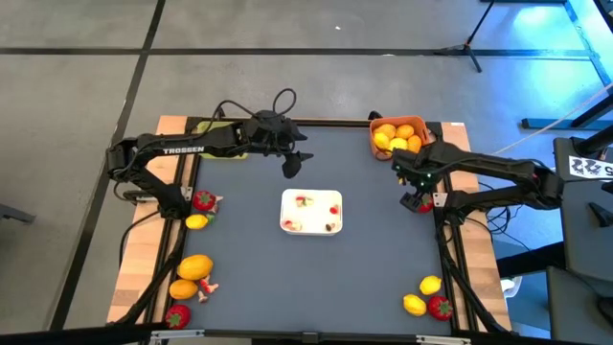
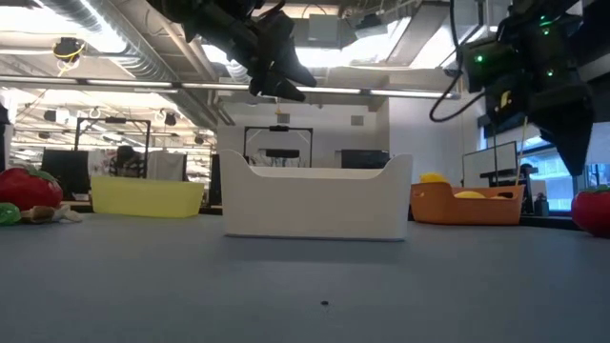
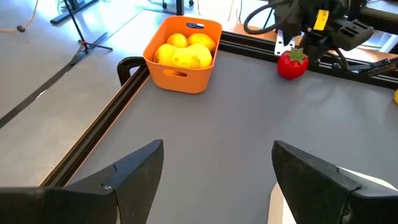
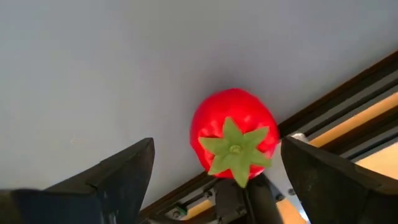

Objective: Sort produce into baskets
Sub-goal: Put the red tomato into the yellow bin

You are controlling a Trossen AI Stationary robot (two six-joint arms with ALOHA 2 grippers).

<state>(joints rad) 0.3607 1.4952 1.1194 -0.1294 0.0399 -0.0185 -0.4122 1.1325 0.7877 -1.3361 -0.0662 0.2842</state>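
The left gripper (image 1: pixel 291 170) hangs idle, fingers spread, above the dark grey surface (image 1: pixel 364 259). The right gripper (image 4: pixel 214 180), fingers spread, hovers over a red toy tomato (image 4: pixel 233 137) near the orange plastic basket (image 1: pixel 397 137); next, descend and pinch.

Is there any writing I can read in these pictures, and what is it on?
"TROSSEN": white letters on the left arm, in the high view.
Black-and-white patterned tag at the right edge: too blurred to read.
Yellow label on the right arm: nothing legible.
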